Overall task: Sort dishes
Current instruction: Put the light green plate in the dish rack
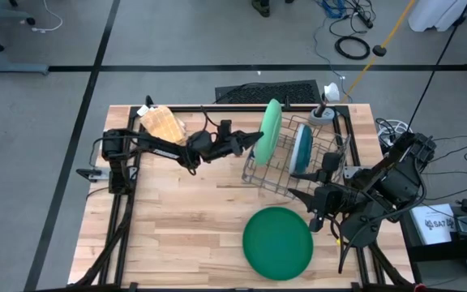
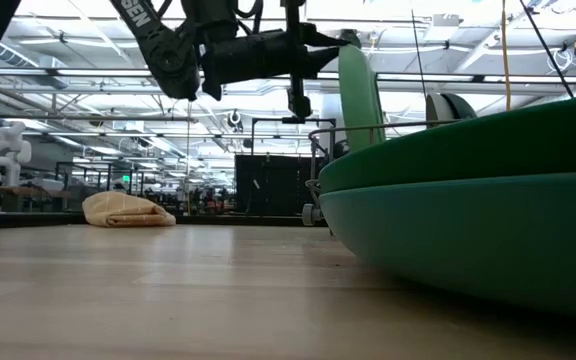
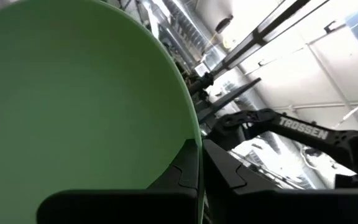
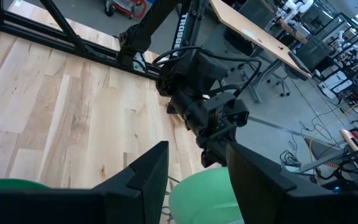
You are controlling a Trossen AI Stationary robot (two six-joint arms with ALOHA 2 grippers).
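A large light green plate [image 1: 272, 128] stands on edge at the left end of a wire rack [image 1: 262, 174]. My left gripper [image 1: 257, 140] is shut on its rim, coming from the table's left. A smaller teal plate [image 1: 302, 151] stands on edge farther right in the rack. A large dark green plate [image 1: 278, 242] lies flat on the table in front of the rack. My right gripper [image 1: 319, 212] hovers open by the rack's near right corner, with nothing between its fingers [image 4: 148, 180]. My left gripper pinches the light green plate's rim [image 3: 197, 134] between its two fingers [image 3: 229, 177], one on each face of the plate. It comes roughly level from the table's left [image 2: 318, 48], high on the plate's edge. The plate stays upright, its lower part down among the rack's wires.
A crumpled tan cloth [image 1: 162, 123] lies at the far left of the table. A black box [image 1: 266, 92] sits beyond the far edge. Bare wood spreads left of the dark green plate [image 2: 468, 150], which fills the low view's right side.
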